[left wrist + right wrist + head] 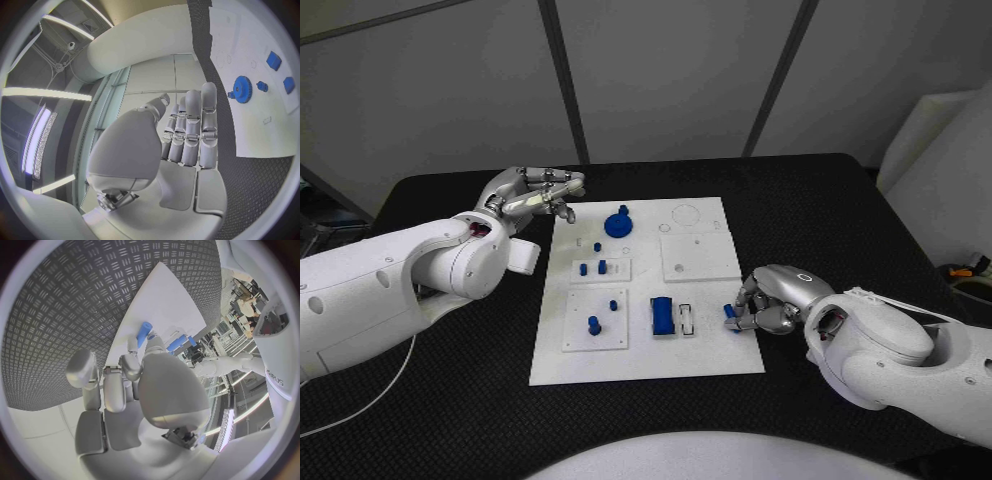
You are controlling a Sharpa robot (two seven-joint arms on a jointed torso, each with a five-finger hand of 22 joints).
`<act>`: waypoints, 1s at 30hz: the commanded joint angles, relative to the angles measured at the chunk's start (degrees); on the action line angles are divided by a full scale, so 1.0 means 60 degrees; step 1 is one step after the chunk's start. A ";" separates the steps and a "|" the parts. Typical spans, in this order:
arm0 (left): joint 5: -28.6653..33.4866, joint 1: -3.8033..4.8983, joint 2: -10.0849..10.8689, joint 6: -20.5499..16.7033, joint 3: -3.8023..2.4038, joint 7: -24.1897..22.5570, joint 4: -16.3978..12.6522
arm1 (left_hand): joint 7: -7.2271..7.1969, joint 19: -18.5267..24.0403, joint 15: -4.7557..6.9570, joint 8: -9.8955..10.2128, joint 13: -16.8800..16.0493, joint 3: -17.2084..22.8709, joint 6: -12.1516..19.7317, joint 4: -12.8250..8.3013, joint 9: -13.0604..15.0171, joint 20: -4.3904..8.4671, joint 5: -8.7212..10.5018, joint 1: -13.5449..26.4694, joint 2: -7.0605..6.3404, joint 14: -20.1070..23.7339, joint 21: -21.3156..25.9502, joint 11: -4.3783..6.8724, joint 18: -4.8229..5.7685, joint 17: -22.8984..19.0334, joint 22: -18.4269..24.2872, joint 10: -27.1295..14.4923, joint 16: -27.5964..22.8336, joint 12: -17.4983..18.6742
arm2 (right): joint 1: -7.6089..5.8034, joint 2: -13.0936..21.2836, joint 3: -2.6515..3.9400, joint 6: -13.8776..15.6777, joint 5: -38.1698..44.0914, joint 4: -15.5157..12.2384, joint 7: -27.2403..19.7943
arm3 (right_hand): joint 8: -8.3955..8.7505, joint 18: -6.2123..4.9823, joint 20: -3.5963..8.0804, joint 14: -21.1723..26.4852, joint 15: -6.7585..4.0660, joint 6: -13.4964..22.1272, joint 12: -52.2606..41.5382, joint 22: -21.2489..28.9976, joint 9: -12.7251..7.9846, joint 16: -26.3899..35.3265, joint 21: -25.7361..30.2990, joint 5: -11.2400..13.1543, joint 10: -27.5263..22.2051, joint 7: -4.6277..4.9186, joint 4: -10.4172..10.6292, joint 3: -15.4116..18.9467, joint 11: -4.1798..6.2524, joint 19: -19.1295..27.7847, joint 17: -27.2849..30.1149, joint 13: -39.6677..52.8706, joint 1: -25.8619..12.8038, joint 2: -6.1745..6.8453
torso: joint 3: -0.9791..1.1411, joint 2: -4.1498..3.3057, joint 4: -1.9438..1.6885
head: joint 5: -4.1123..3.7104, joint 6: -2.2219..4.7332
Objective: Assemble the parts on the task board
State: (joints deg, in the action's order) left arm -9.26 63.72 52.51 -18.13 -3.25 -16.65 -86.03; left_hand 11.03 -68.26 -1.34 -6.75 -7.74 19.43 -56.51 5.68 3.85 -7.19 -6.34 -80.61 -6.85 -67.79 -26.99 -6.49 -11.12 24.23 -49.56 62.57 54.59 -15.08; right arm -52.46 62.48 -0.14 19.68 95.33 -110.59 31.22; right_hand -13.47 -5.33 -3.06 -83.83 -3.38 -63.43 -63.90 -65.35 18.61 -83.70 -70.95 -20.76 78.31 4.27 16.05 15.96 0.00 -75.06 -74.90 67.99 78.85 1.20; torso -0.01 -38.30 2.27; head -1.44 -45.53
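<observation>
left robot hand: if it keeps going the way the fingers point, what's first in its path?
Probably the blue gear at the task board's far end. The left robot hand is open, holds nothing, and sits just off the board's far left corner; height above the board is unclear.

Black table (848, 200) with a rough, matt, embossed tread pattern, like rubber matting. Smooth matt white task board (646, 370), plastic in look. Small blue parts, smooth plastic: a toothed gear (242, 89) beyond the left fingertips, a short peg (144, 333) at the right fingertips. Satin silver, metal-like finish on left hand (181, 140) and right hand (144, 385). Glossy white arm shells.
</observation>
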 commanded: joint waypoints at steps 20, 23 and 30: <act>0.0013 0.0007 0.0027 0.0104 -0.0003 -0.0106 -0.0039 | -0.0007 -0.0071 -0.0057 -0.0036 -0.0016 -0.0049 0.0075 -0.0004 0.0008 0.0003 -0.0028 0.0000 0.0046 -0.0010 0.0065 0.0000 0.0115 -0.0016 0.0010 -0.0088 -0.0034 -0.0052 | 0.0166 -0.0571 -0.0049 -0.1475 0.1870 0.0175 0.0950 | -0.0048 -0.0050 0.0097 -0.0653 -0.0109 0.0239 0.0207 0.0100 0.0303 0.0109 0.0177 -0.0212 -0.0205 -0.0012 -0.0736 -0.1283 0.0069 0.0034 -0.0711 -0.0070 0.1874 -0.0205 | 0.0000 0.0009 0.0010 | 0.0044 0.0073; 0.0013 0.0007 0.0025 0.0102 -0.0003 -0.0102 -0.0034 | -0.0007 -0.0071 -0.0057 -0.0037 -0.0017 -0.0050 0.0075 -0.0002 0.0008 0.0003 -0.0028 0.0002 0.0048 -0.0010 0.0066 0.0000 0.0115 -0.0016 0.0011 -0.0089 -0.0034 -0.0054 | 0.0168 -0.0549 -0.0050 -0.1465 0.1732 0.0152 0.0983 | -0.0039 -0.0046 0.0120 -0.0657 -0.0129 0.0211 0.0267 0.0065 0.0328 0.0102 0.0154 -0.0650 -0.0240 -0.0013 -0.0745 -0.1787 0.0087 0.0019 -0.0732 -0.0094 0.2139 -0.0214 | 0.0002 0.0012 0.0011 | 0.0049 0.0060; 0.0012 0.0006 0.0040 0.0091 -0.0003 -0.0093 -0.0045 | -0.0006 -0.0073 -0.0059 -0.0041 -0.0018 -0.0055 0.0079 0.0008 0.0008 0.0002 -0.0028 0.0011 0.0057 -0.0009 0.0071 -0.0001 0.0116 -0.0018 0.0014 -0.0096 -0.0033 -0.0062 | 0.0167 -0.0411 -0.0048 -0.1190 0.0497 -0.0018 0.1046 | -0.0035 -0.0027 0.0130 -0.0679 -0.0105 0.0229 0.0282 -0.0058 0.0447 0.0045 0.0059 -0.0995 -0.0158 0.0022 -0.0529 -0.3293 0.0074 -0.0006 -0.0834 -0.0089 0.2177 0.0105 | 0.0002 -0.0002 -0.0010 | 0.0047 0.0053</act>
State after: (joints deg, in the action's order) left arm -9.25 63.71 52.72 -18.13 -3.25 -16.65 -86.16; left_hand 11.03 -68.26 -1.35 -6.75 -7.78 19.43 -56.50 5.68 3.85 -7.19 -6.34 -80.61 -6.85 -67.79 -26.77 -6.49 -11.13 24.19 -49.52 62.57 54.58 -15.08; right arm -52.09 59.67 0.22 15.84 104.05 -111.39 35.04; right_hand -13.34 -5.32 -2.65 -83.81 -3.81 -61.58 -62.22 -65.63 21.23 -83.33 -70.28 -26.40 77.03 4.38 13.72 -1.82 0.41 -75.07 -74.95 67.28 89.14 4.81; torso 0.01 -38.28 2.28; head -1.15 -45.18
